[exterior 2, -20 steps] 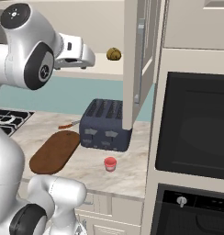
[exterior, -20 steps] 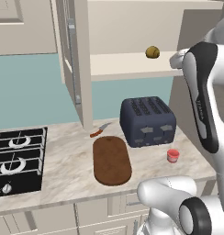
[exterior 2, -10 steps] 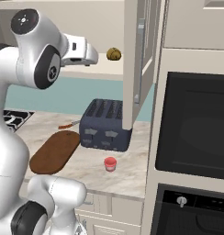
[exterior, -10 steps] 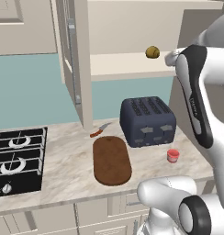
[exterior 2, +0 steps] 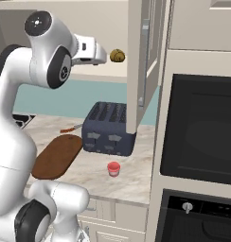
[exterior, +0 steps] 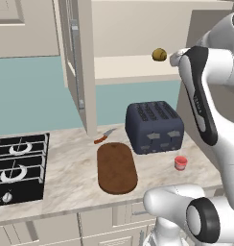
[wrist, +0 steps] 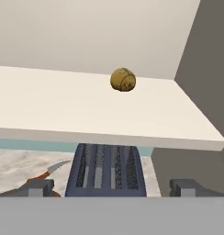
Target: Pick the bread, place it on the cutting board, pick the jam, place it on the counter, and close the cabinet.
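The bread (exterior: 159,54) (exterior 2: 117,56) (wrist: 123,79), a small round golden-brown roll, rests on the pale shelf (wrist: 86,105) of the open cabinet (exterior: 78,62). My gripper (exterior: 173,58) (exterior 2: 105,56) (wrist: 113,187) is level with the shelf, a short way in front of the roll, open and holding nothing. Down on the beige counter (exterior: 66,178) lies the dark brown cutting board (exterior: 117,167) (exterior 2: 58,156), bare. The jam (exterior: 181,163) (exterior 2: 113,168), a small red jar, stands on the counter in front of the toaster.
A dark blue toaster (exterior: 154,126) (exterior 2: 109,128) sits under the shelf. A red-handled knife (exterior: 103,137) lies behind the board. The black stove (exterior: 18,166) is at the left, a wall oven (exterior 2: 198,132) at the right. The cabinet door (exterior 2: 143,61) hangs open beside the arm.
The hand has moved closer to the bread along the shelf. Its jaws stay open. Bread, jam and board have not moved.
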